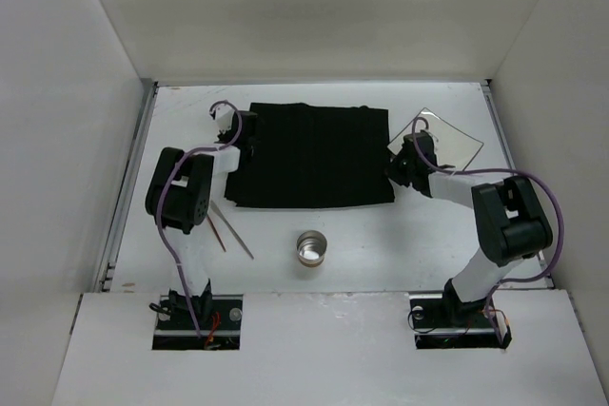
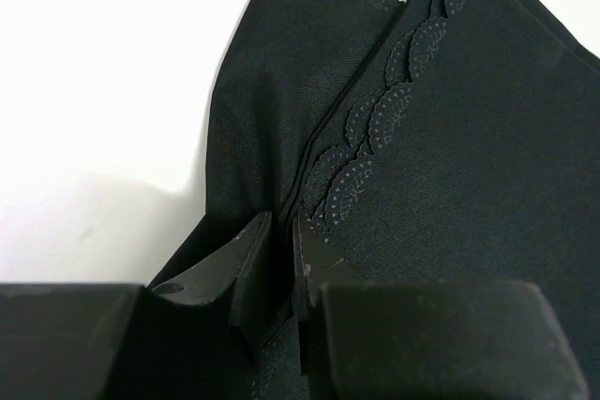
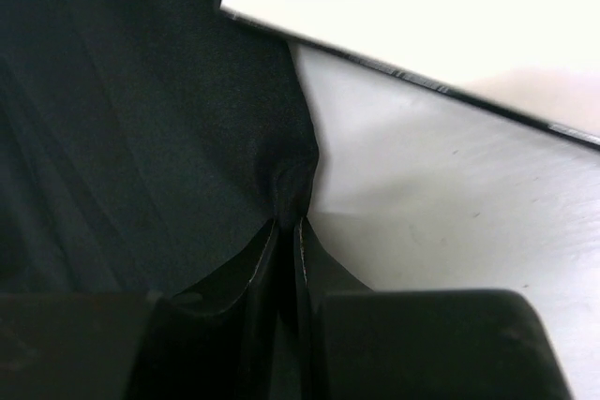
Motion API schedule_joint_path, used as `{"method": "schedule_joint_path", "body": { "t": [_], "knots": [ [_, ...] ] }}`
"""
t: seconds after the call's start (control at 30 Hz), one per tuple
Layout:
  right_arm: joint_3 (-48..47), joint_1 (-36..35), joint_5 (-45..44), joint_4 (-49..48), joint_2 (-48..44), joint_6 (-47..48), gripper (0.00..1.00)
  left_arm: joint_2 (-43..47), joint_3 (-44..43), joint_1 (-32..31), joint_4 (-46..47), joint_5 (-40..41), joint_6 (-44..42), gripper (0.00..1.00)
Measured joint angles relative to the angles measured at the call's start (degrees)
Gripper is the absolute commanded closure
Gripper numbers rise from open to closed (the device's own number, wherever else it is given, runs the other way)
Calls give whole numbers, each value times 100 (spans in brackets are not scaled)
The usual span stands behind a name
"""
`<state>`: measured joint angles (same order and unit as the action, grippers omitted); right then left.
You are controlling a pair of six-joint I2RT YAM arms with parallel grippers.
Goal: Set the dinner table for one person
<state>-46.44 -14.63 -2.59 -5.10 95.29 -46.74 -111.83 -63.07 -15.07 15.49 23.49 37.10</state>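
The dinner table (image 1: pixel 381 244) is a white surface walled on three sides. A black cloth mat (image 1: pixel 314 157) lies on its far middle. My left gripper (image 1: pixel 242 134) is at the mat's left edge. In the left wrist view this gripper (image 2: pixel 284 222) is shut on a raised fold of the mat (image 2: pixel 469 156), which has a scalloped leaf-pattern hem. My right gripper (image 1: pixel 396 168) is at the mat's right edge. Seen from the right wrist, that gripper (image 3: pixel 289 222) is shut on a pinched-up bit of the mat (image 3: pixel 141 119).
A square pale plate (image 1: pixel 440 140) lies just right of the mat, close to my right wrist; it also shows as the plate (image 3: pixel 422 7) in the right wrist view. A round metal cup (image 1: pixel 311 249) stands near the front middle. Two thin sticks (image 1: pixel 228 228) lie at the front left.
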Motion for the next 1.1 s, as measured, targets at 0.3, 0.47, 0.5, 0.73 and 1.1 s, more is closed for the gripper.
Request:
{"method": "schedule_joint_path", "body": {
  "t": [0.3,0.47,0.5,0.73,1.1],
  "knots": [
    [-411,114,2,-22,310,-44,83,-243,-433,153,-221,33,24,79],
    [-420,114,-2,-55,308,-74,79,26,-37,166,-72,118,48,55],
    [-409,114,-7,-61,304,-90,75,142,105,166,-46,118,59,54],
    [-273,116,-48,-131,168,-149,47,1556,1672,-74,306,319,133,42],
    [638,350,-295,-487,-2371,-146,62,4251,3552,-1054,1537,616,175,44]
  ]
}}
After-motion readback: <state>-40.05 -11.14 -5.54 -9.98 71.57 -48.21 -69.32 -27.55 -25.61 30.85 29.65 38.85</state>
